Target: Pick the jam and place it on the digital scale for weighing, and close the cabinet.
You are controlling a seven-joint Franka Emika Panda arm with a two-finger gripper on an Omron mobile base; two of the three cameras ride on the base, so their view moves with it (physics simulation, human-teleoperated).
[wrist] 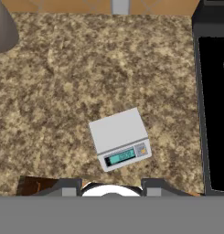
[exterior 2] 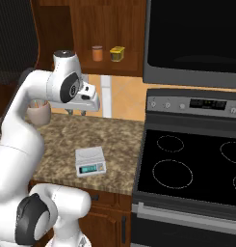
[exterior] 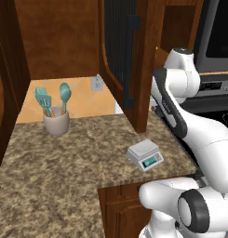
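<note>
my gripper [exterior 2: 76, 112] hangs above the far part of the counter, its jaws spread wide open and holding nothing. it looks straight down on the speckled brown stone counter [wrist: 49, 91], which runs from the tiled back wall to a wooden front edge.

the scale [wrist: 120, 138] sits alone on the near right part of the counter, its flat grey top bare and its teal display toward the front edge. to the right, touching the counter's end, stands the black stove [exterior 2: 187, 169] with ring marks on its glass top, and a dark microwave [exterior 2: 194, 41] hangs above it.

the jam jar [exterior 2: 97, 53] stands on the shelf inside the wall cabinet [exterior: 55, 37], beside a small yellow jar [exterior 2: 117, 53]. the cabinet door [exterior: 124, 60] with its long black handle is swung open over the counter.

a beige cup [exterior: 56, 122] of teal tools stands far left, near the orange tiled wall [exterior: 83, 95] with its outlet [exterior: 97, 83].
</note>
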